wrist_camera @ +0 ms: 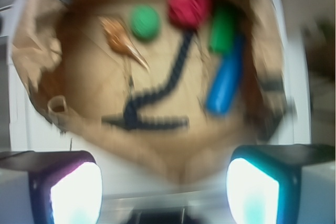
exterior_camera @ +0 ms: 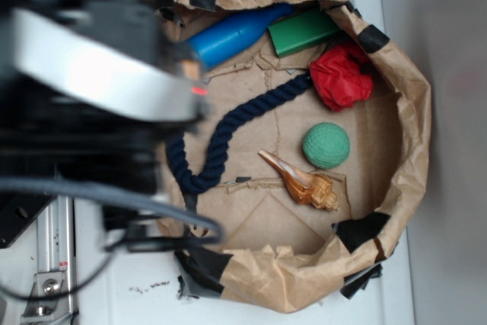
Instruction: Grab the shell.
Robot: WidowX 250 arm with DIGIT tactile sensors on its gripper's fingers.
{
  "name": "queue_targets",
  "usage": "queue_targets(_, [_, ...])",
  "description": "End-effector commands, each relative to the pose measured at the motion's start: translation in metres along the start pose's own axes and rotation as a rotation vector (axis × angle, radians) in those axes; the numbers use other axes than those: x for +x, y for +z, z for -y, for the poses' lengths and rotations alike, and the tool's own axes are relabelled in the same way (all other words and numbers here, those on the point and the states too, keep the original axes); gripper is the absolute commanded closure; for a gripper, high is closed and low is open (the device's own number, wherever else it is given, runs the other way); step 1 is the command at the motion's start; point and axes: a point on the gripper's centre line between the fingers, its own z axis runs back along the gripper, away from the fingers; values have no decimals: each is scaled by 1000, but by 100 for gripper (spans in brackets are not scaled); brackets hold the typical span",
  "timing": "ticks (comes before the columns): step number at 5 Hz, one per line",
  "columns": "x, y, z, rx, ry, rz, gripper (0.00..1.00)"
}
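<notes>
Nothing done yet on the grab. Shell lies flat on the brown paper floor of the paper-lined bin, lower middle of the exterior frame, pale pointed tip aimed upper left, knobbly end lower right. Green ball sits just above-right of it, close but apart. Navy rope curves past on the left, clear of the tip.

Tool is spread wide in the wrist view: both fingers sit at the bottom corners with a broad gap and nothing between them. Wrist view is blurred. There the shell shows upper left, far from the fingers, so the tool is well off target and high over the near edge of the bin.

Left: centre over the shell, align across its narrow body, descend, close. Ball proximity is the main clearance risk, in my view.
</notes>
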Motion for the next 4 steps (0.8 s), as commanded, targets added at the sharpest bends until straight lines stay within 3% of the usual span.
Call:
queue_targets(1, [45,-22,13,-24,-339,246,0])
queue_targets(2, [55,-47,11,-58,-435,250,0])
queue_targets(4, [100,-104,29,-72,-597,194,0])
